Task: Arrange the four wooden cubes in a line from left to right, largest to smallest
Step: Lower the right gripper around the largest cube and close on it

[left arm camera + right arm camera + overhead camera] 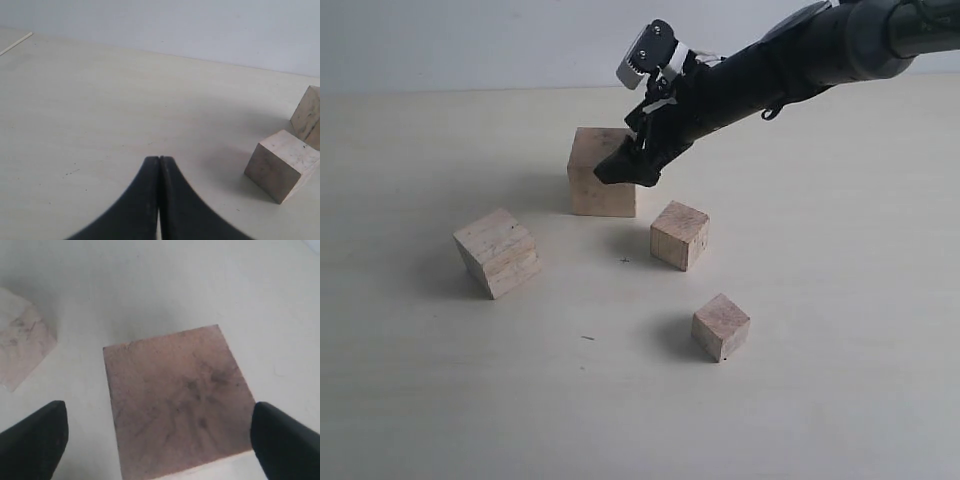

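Four pale wooden cubes rest on the table. The largest cube (600, 172) is at the back, the second largest (498, 252) sits left, turned at an angle, the third (679, 234) is at the middle, and the smallest (721, 326) is nearest the front. My right gripper (630, 165) hangs open over the largest cube; in the right wrist view the gripper (160, 437) straddles the cube's top face (175, 400), fingers (35, 440) wide apart. My left gripper (159, 160) is shut on nothing, high over bare table, out of the exterior view.
The tabletop (840, 250) is pale and bare apart from the cubes. Two cubes (282, 165) (307, 117) appear at the edge of the left wrist view. Another cube (20, 345) lies beside the largest one in the right wrist view.
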